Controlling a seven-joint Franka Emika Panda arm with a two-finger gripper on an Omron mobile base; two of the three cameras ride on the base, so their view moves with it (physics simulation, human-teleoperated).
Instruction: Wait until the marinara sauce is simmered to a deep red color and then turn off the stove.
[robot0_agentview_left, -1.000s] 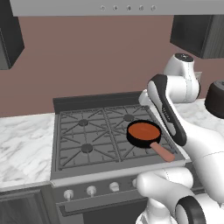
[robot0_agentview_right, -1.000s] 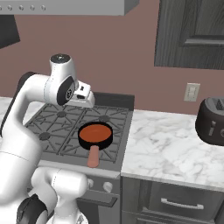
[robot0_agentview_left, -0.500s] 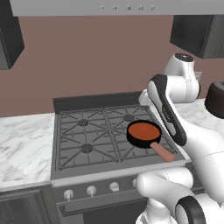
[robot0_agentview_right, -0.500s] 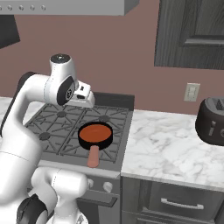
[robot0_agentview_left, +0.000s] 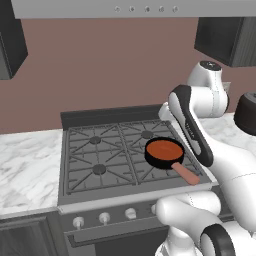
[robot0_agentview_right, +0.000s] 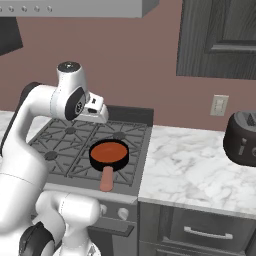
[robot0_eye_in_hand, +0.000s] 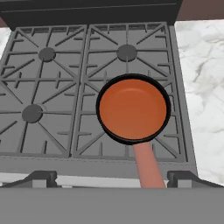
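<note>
Nothing moved; marinara sauce (robot0_eye_in_hand: 132, 108) orange-red.

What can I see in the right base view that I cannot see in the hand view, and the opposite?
Right base view alone: the toaster, the wall outlet, the stove knobs and a drawer below the counter. Hand view alone: the gripper fingertips, standing wide open. Both: the stove grates, the black pan on the front right burner, its orange-red sauce, and the marble counter.
</note>
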